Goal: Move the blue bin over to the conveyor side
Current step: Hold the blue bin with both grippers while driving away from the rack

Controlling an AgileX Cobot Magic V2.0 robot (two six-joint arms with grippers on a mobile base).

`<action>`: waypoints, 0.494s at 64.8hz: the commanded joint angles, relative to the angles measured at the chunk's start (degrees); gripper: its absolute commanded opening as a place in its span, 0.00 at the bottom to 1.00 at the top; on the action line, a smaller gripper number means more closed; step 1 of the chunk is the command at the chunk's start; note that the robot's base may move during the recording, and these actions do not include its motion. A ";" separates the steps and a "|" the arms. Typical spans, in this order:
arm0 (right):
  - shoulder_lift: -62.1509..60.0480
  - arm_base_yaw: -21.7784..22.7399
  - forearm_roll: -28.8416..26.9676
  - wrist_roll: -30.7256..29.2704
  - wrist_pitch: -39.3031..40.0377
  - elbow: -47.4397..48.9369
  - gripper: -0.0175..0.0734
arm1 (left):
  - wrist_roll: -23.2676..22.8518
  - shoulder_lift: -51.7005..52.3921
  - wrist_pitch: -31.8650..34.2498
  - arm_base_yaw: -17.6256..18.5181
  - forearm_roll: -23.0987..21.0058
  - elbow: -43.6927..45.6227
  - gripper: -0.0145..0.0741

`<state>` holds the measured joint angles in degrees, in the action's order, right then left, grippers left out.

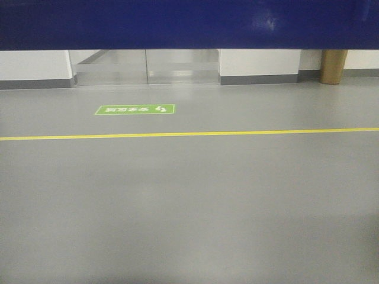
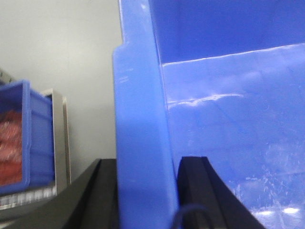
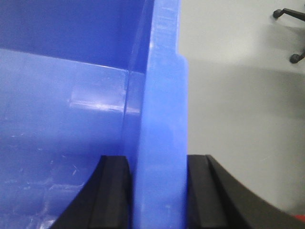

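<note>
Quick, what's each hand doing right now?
Left hand: closed on the blue bin, gripping its wall.
Right hand: closed on the blue bin's wall too.

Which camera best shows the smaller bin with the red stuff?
Left wrist: the smaller bin shows at the frame's left edge, partly cropped, past the blue bin. Front and right wrist views show none of it.

Left gripper fingers clamp blue bin wall, one each side; right gripper likewise.
</note>
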<state>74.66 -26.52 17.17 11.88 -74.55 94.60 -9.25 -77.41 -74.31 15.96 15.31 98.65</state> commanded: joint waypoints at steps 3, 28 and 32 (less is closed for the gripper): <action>-0.65 -0.87 -2.17 -0.89 8.14 0.64 0.11 | 0.66 1.10 5.59 1.36 -3.96 0.73 0.15; -0.65 -0.87 -2.17 -0.89 8.14 0.64 0.11 | 0.66 1.10 5.59 1.36 -3.96 0.73 0.15; -0.65 -0.87 -2.17 -0.89 8.14 0.64 0.11 | 0.66 1.10 5.59 1.36 -3.96 0.73 0.15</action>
<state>74.77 -26.52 17.17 11.88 -74.20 94.60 -9.25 -77.31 -74.31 15.96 15.43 98.65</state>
